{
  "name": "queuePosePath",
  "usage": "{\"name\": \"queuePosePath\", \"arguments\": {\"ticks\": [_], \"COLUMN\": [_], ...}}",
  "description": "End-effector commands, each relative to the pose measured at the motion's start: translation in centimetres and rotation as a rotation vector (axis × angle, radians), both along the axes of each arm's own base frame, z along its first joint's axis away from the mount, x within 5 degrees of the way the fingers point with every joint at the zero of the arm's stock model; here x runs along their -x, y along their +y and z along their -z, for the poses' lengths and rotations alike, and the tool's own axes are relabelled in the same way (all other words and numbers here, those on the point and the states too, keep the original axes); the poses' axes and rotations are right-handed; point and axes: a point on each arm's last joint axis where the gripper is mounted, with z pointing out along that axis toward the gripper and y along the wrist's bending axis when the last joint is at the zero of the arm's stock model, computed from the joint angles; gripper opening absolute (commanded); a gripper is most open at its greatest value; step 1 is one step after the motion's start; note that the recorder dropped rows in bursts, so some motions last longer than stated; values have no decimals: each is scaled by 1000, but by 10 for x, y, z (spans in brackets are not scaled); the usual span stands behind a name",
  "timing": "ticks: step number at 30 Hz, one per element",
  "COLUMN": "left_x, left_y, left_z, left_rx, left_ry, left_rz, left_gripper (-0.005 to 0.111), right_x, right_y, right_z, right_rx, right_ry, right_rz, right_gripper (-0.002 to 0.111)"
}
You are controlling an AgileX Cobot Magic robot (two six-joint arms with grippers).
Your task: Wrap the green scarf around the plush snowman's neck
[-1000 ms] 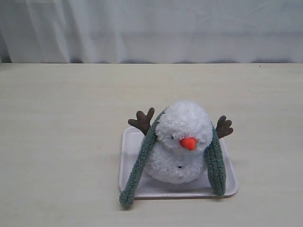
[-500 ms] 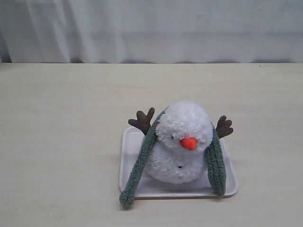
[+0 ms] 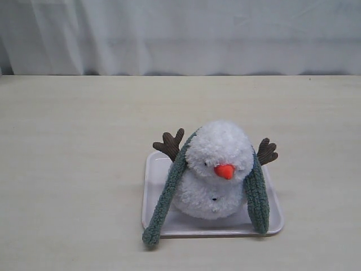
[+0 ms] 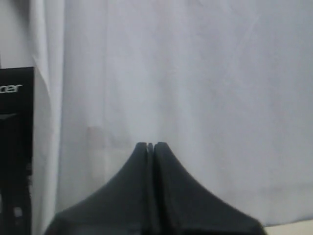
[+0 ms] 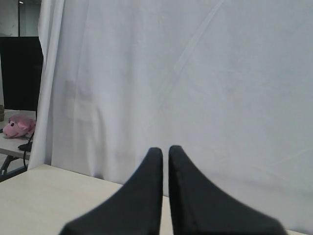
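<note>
The plush snowman (image 3: 217, 169) sits on a white tray (image 3: 153, 186) near the table's front, its orange nose facing the camera and its brown arms spread to both sides. The green scarf (image 3: 167, 192) runs behind its head, and both ends hang down in front, one on each side; the left end reaches past the tray's front edge. The neck crease is hidden by fluff and scarf. Neither gripper appears in the exterior view. My left gripper (image 4: 150, 145) is shut and empty, pointing at the white curtain. My right gripper (image 5: 165, 150) is shut with a thin slit, also empty.
A white curtain (image 3: 180, 34) hangs along the table's far edge. A black monitor (image 4: 14, 147) stands beside it in the left wrist view. A pink plush toy (image 5: 18, 126) lies on another table past the curtain's edge in the right wrist view.
</note>
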Motion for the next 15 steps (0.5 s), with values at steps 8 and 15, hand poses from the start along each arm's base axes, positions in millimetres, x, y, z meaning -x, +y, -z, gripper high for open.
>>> {"name": "queuePosePath", "arguments": {"ticks": [8,15], "left_x": [17,40], "left_y": [6,6], "left_z": [-2,-3], "left_rx": [11,19], "left_ry": [-72,-172], "left_rz": [-123,-123], "left_gripper": [0,0], "right_x": [0,0], "right_y": [0,0], "right_z": [1,1], "right_rx": [-5,-5], "right_ry": [-2,-2], "right_rz": [0,0], "right_gripper": [4,4]}}
